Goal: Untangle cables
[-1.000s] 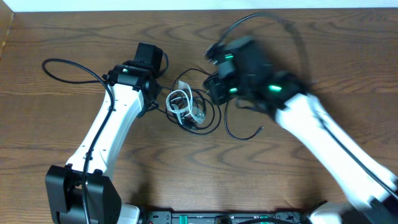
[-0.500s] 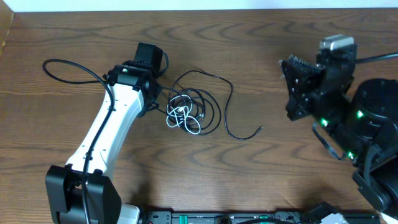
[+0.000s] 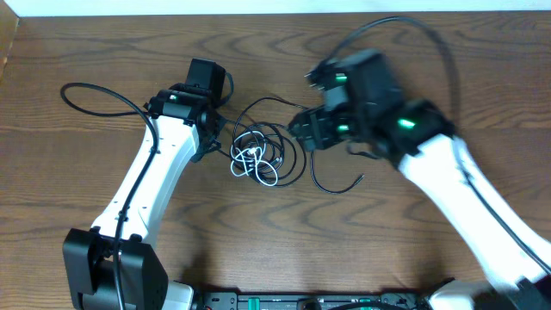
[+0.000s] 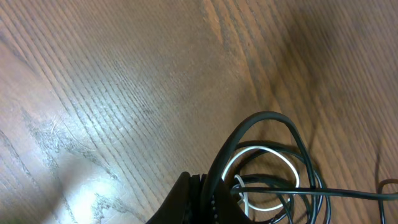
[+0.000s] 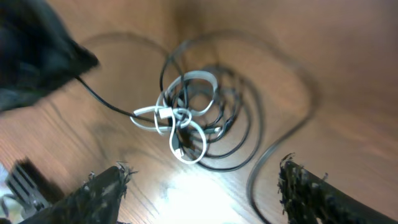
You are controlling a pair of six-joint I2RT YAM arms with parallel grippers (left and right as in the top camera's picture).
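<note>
The cables lie in one tangle on the wooden table: a short white cable knotted among coils of black cable, with one black end trailing right. My left gripper is at the tangle's left side, shut on a black cable loop beside the white cable. My right gripper hovers, blurred, just right of the tangle. In the right wrist view its fingers stand far apart above the tangle, with nothing between them.
The left arm's own thick black cable loops over the table at the far left. The table's back edge runs along the top, and its left edge shows at the upper left.
The right arm swung off to the right, then came back beside the tangle with its jaws now open. The tangle spread flatter on the table. The left arm has not moved.
</note>
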